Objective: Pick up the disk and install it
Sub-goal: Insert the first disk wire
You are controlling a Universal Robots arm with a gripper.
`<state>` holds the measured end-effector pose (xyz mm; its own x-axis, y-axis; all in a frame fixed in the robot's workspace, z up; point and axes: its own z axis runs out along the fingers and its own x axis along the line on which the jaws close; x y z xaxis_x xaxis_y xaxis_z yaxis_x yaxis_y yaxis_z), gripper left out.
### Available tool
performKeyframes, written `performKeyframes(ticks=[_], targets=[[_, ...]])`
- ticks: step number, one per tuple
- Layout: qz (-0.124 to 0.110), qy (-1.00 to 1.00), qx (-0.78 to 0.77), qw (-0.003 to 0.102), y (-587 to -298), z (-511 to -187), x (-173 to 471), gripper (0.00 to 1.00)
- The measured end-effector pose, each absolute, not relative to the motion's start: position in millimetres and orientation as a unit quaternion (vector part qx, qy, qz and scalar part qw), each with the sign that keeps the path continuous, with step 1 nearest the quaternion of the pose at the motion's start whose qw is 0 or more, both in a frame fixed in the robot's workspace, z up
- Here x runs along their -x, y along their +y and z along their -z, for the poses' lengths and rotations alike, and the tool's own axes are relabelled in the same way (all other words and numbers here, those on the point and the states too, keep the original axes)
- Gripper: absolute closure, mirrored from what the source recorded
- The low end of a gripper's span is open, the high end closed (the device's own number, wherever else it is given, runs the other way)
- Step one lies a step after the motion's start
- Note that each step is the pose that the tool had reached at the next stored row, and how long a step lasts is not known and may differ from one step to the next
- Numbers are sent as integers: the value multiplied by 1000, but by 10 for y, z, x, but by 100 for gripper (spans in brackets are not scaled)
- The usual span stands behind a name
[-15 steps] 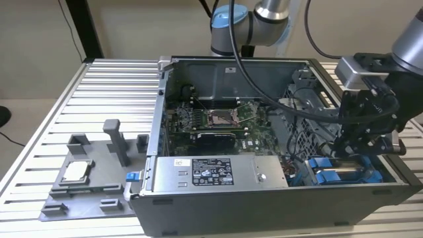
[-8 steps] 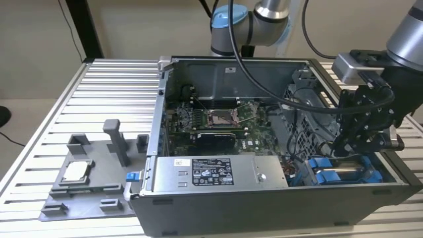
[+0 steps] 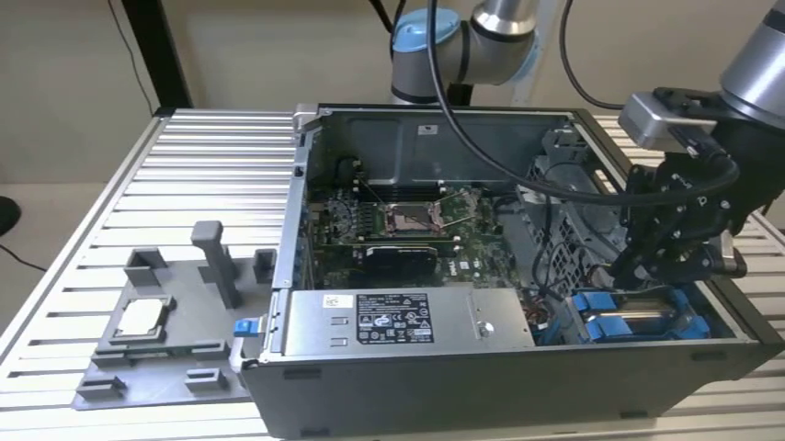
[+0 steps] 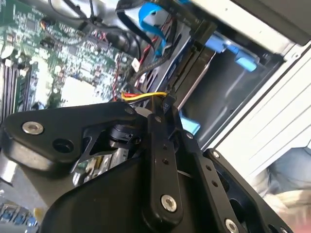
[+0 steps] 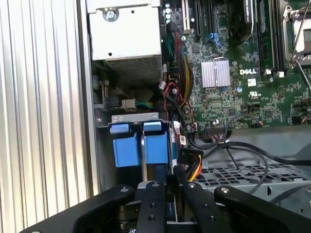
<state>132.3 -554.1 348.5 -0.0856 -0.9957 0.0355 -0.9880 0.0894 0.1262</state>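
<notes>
So the disk (image 5: 171, 145) is standing on edge in the drive bay, at the near corner of the computer case (image 3: 491, 367) on the exterior view's right. In the first wrist view you mostly see it as a thin slab with a blue strip along its edge. It sits just beside two blue carriers (image 5: 141, 148) already in the bay, with a bundle of yellow and red wires (image 5: 193, 171) right on its other side. The gripper (image 3: 668, 271) is down over that bay, and its fingers (image 5: 151, 204) look pinched in on the disk from both sides. Further left along the case's near side is the big grey power supply box (image 3: 392, 317), and the green motherboard (image 3: 405, 230) lies beyond it. On the slatted table (image 3: 184, 165), off to the exterior view's left, a grey fixture tray (image 3: 160, 354) holds a small silver chip (image 3: 142, 317).
</notes>
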Motion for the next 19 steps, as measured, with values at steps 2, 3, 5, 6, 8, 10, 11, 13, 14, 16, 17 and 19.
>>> performKeyframes(ticks=[2, 3, 5, 6, 8, 10, 11, 13, 14, 16, 17, 19], targets=[[38, -736, -674, 60, -5540, -3485, -1361, 100], [39, -736, -674, 60, -5540, -3485, -1383, 100], [39, -736, -674, 60, -5540, -3485, -1422, 100], [39, -736, -674, 60, -5540, -3485, -1437, 100], [39, -736, -674, 60, -5540, -3485, -1463, 100], [39, -736, -674, 60, -5540, -3485, -1463, 100], [39, -736, -674, 60, -5540, -3485, -1463, 100], [38, -735, -674, 60, -5540, -3484, -1464, 100], [38, -735, -674, 60, -5540, -3483, -1471, 100], [38, -735, -675, 60, -5540, -3480, -1495, 100], [38, -734, -675, 60, -5540, -3478, -1515, 100], [38, -734, -676, 60, -5540, -3474, -1558, 100]])
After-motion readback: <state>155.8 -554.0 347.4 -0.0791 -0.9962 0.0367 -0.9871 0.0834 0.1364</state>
